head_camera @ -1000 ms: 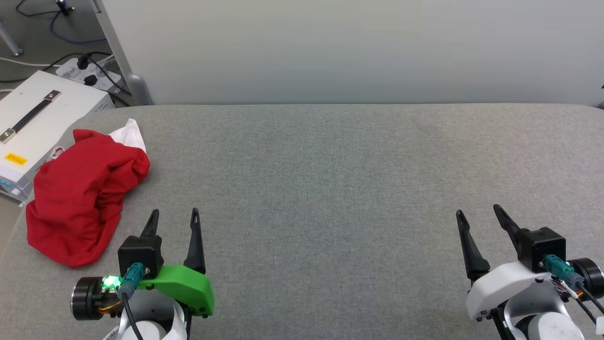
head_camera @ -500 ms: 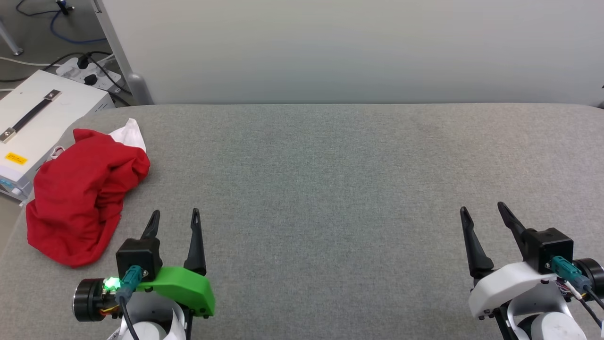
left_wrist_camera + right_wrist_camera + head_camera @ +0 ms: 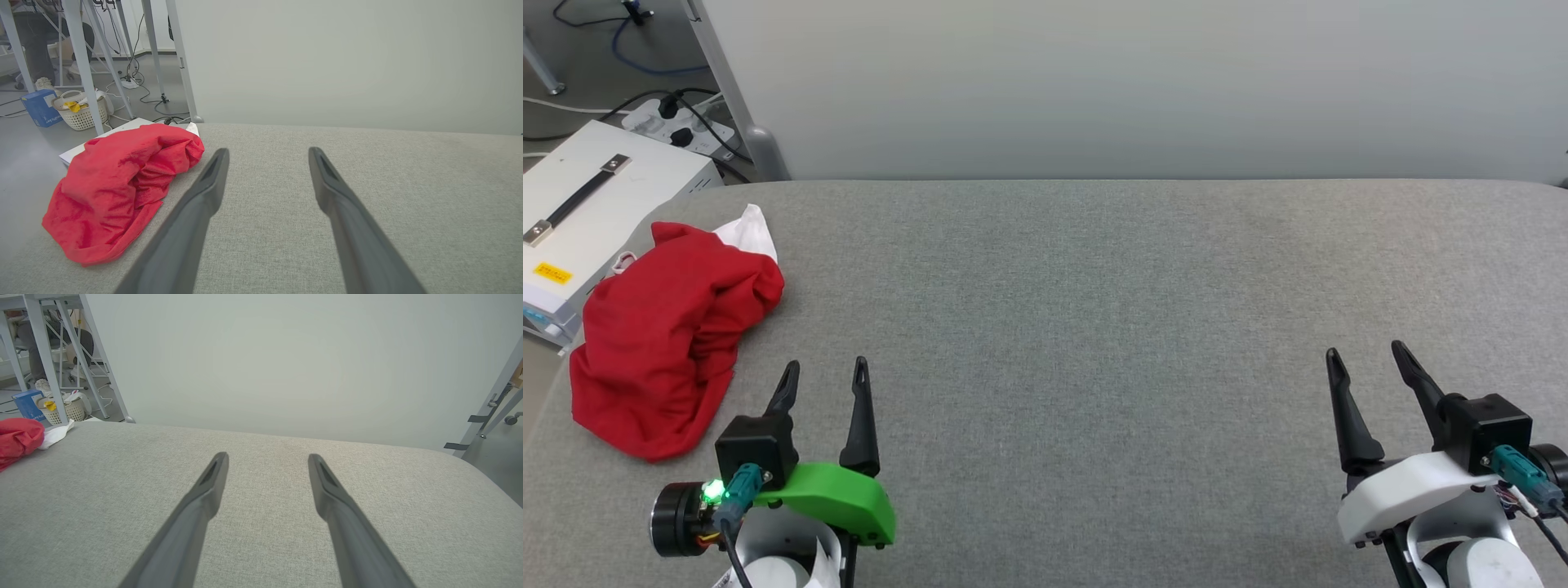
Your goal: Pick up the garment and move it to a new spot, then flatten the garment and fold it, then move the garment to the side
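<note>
Grey fabric-covered table, pale wall behind; red garment crumpled at 9 o'clock by the table's left edge; left gripper at 7, right gripper at 4, both with fingers spread apart, empty

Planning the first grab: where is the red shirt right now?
In the head view the garment lies crumpled at the left edge of the gray table, ahead-left of the left gripper.

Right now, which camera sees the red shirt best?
The head view: the whole crumpled red shirt lies in plain sight from above. The left wrist view shows it whole too, but slanted. The right wrist view catches just one end.
</note>
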